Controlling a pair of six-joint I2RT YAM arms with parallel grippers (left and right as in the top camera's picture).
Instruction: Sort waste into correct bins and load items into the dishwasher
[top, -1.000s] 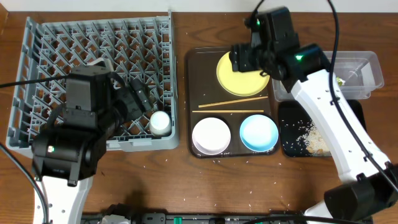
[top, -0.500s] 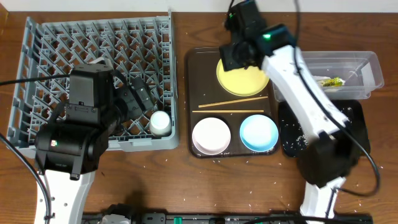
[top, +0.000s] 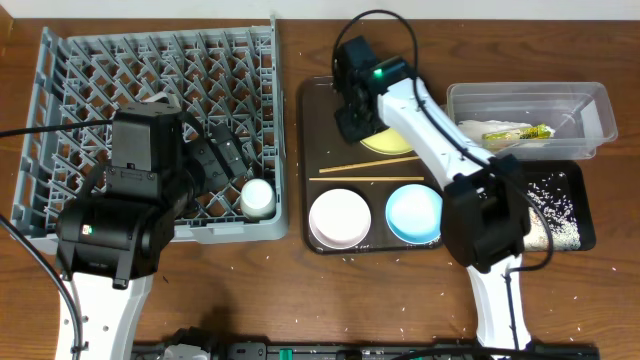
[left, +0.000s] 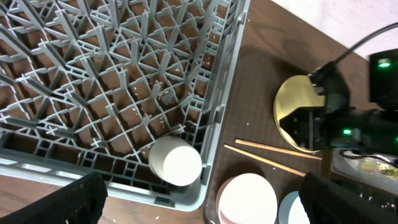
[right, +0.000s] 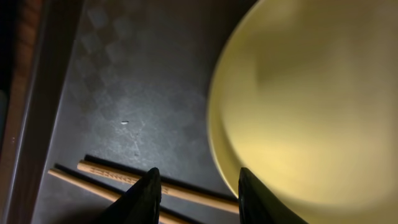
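Note:
My right gripper (top: 352, 125) is open low over the left edge of the yellow plate (top: 398, 142) on the brown serving tray (top: 310, 150). In the right wrist view its fingers (right: 199, 193) straddle the plate's rim (right: 298, 93), with the chopsticks (right: 124, 177) just below. The chopsticks (top: 370, 168), the white bowl (top: 340, 218) and the light blue bowl (top: 415, 213) lie on the tray. My left gripper (top: 228, 152) is open and empty over the grey dish rack (top: 230, 232), above the white cup (top: 257, 196), which also shows in the left wrist view (left: 176, 163).
The clear tub (top: 590, 105) at the back right holds the green-and-yellow wrapper (top: 515, 131). The black tray (top: 575, 185) in front of it holds rice grains (top: 555, 215). My right arm hides its left part. Stray rice grains dot the table.
My right arm has swung left, and its gripper has gone from the plate's far side to the plate's left edge. The left arm and the cup have not moved.

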